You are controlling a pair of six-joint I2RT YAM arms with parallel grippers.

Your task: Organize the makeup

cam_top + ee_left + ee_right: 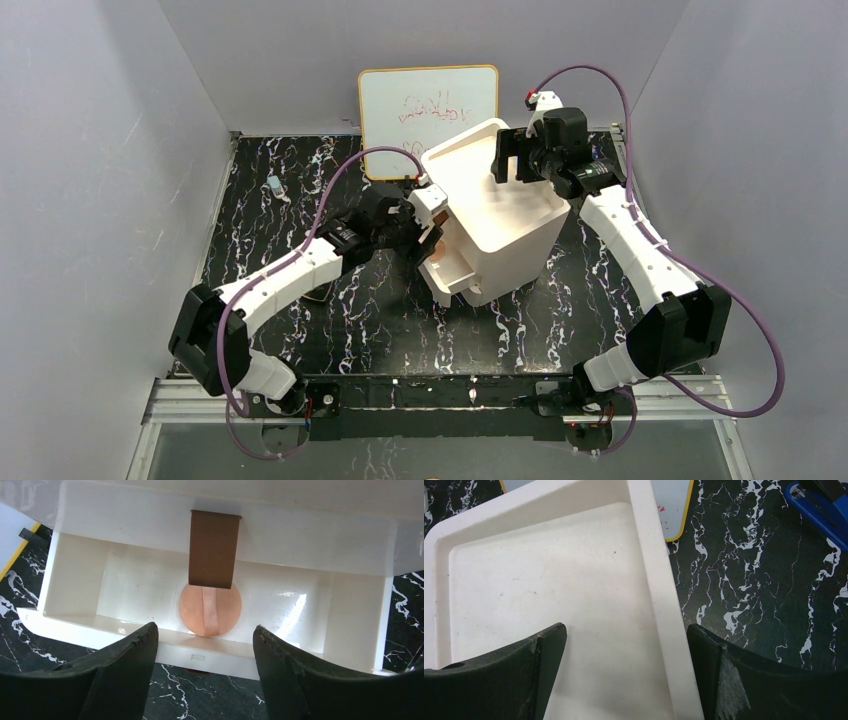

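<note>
On the black marbled table (pixel 300 200) the white drawer box (pixel 505 215) has its drawer (pixel 75 587) open, with the round compact (pixel 192 611) lying inside. Both grippers gape empty, the left gripper (pixel 204 630) at the drawer front and the right gripper (pixel 624 630) over the box top. I'd back the left straight out, clear of the lip.

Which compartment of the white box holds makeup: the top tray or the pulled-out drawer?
The pulled-out drawer, in the left wrist view: a round brownish-pink compact lies on its floor. The top tray, in the right wrist view, shows only bare white where visible.
</note>
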